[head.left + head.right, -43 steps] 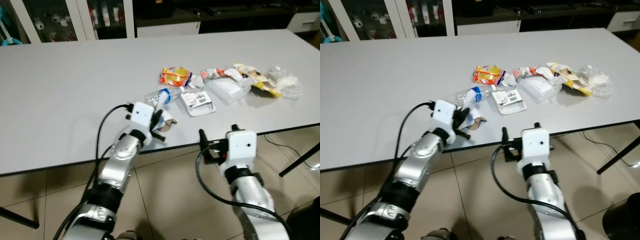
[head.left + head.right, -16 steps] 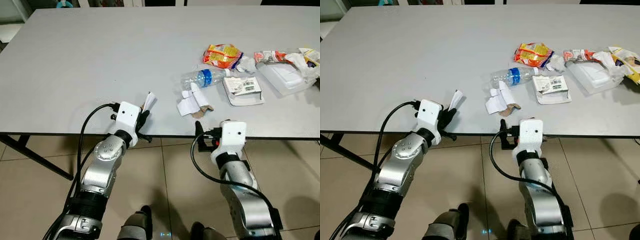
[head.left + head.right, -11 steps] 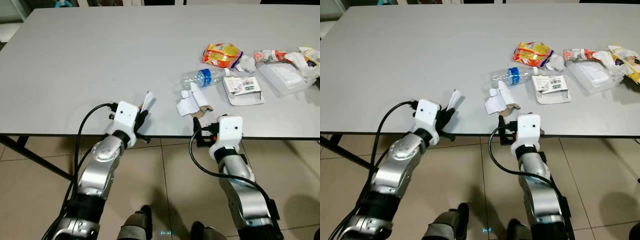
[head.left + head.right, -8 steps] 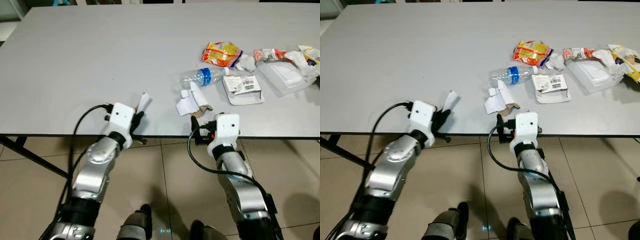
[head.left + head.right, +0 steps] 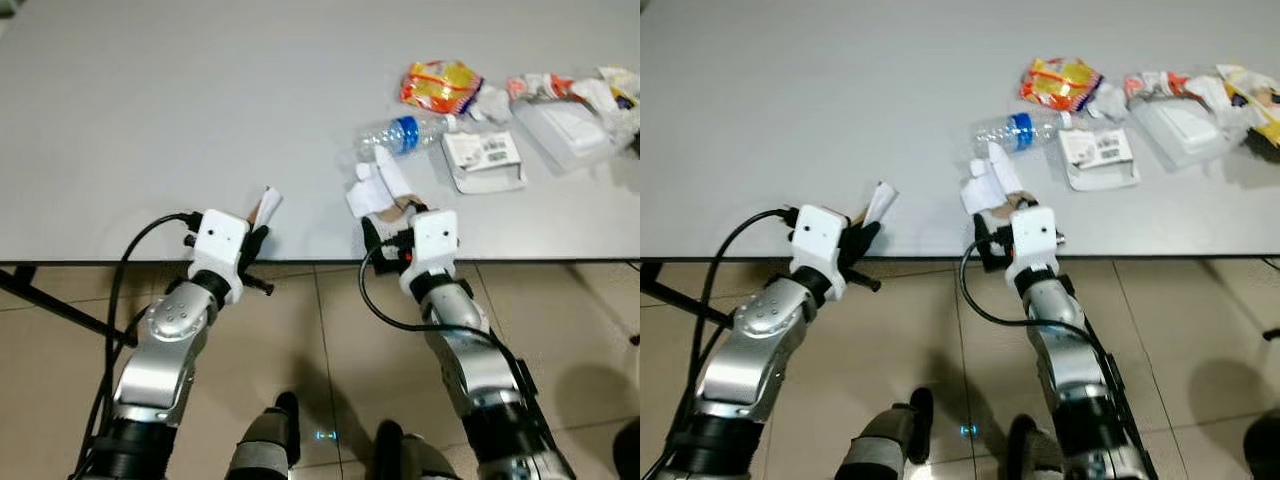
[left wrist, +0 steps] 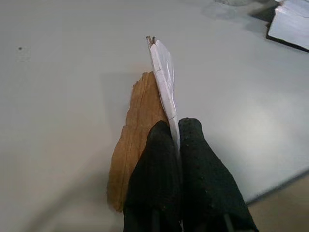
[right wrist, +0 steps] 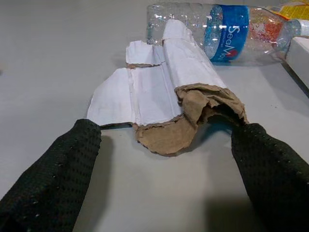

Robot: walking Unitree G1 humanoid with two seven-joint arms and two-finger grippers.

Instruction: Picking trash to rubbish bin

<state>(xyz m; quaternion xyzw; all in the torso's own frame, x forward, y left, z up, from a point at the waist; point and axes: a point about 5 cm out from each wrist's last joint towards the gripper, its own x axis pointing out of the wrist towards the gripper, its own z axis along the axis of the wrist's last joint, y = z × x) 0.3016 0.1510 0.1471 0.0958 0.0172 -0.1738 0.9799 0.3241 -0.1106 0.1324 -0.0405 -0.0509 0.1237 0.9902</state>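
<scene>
— Holding a torn cardboard scrap (image 6: 145, 125), our left claw (image 6: 175, 140) has its fingers pressed together on it at the near edge of the bench (image 5: 150, 110). A few seconds ago that claw was in among the litter by the bottle; now it sits well to the left of the pile with the scrap in its pinch, so we judge one piece picked and ready to carry.

— And our right claw (image 7: 164, 145)?

— It has come forward and down from in front of the bench edge. Its fingers (image 7: 53, 169) are spread wide, one on either side of the crumpled cardboard piece (image 7: 169, 108), not touching it. We think that is our second pick, lined up but not closed.

— Where is the rest of the trash?

— Just beyond that piece lies the clear plastic bottle (image 5: 405, 133) with a blue label. Farther right are the orange snack wrapper (image 5: 438, 84), a flat white packet with a barcode (image 5: 482, 160), and a heap of clear plastic and wrappers (image 5: 575, 110).

— Any container?

— The clear plastic in that heap may be a tray; we cannot tell if it holds anything. We still have to find the bin.
</scene>
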